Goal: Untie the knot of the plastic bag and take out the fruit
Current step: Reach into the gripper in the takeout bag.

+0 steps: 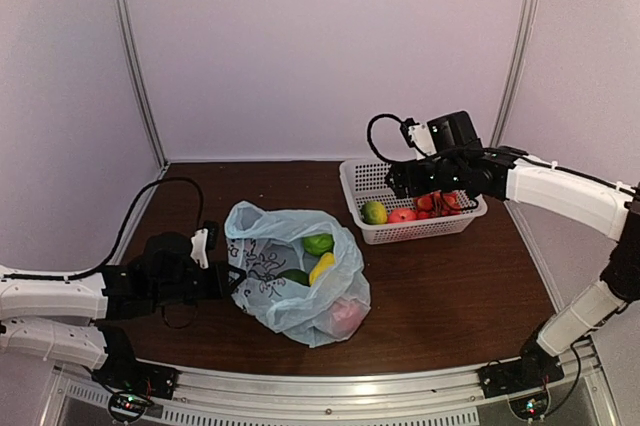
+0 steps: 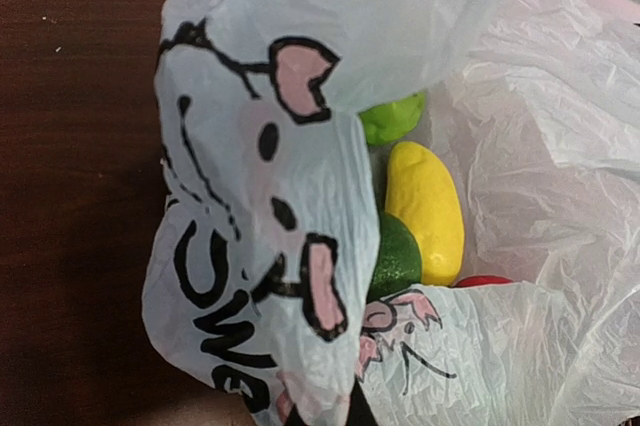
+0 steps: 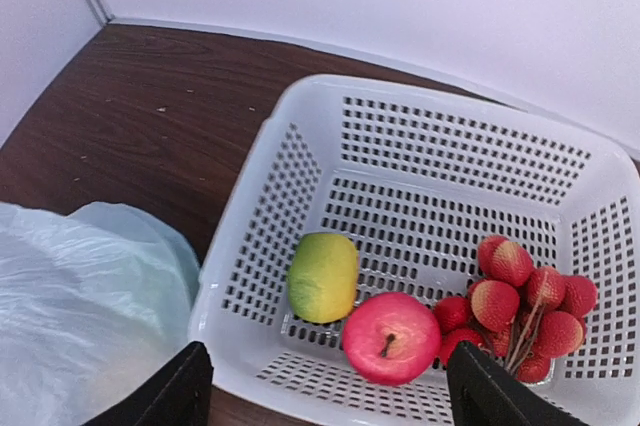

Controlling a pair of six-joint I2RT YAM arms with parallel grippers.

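Pinching plastic bag [image 2: 255,76] with left tool [image 1: 230,281].

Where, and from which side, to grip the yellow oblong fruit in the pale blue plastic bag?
Probably across the narrow middle of the yellow oblong fruit, from above through the open mouth of the pale blue plastic bag; its top is bare.

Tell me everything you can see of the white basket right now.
The white basket is a rectangular tub of perforated plastic, standing upright on the dark table at the far right. Inside lie a yellow-green fruit, a red apple and a cluster of small red fruits. The right gripper hovers over it, jaws open. The plastic bag lies close on its left.
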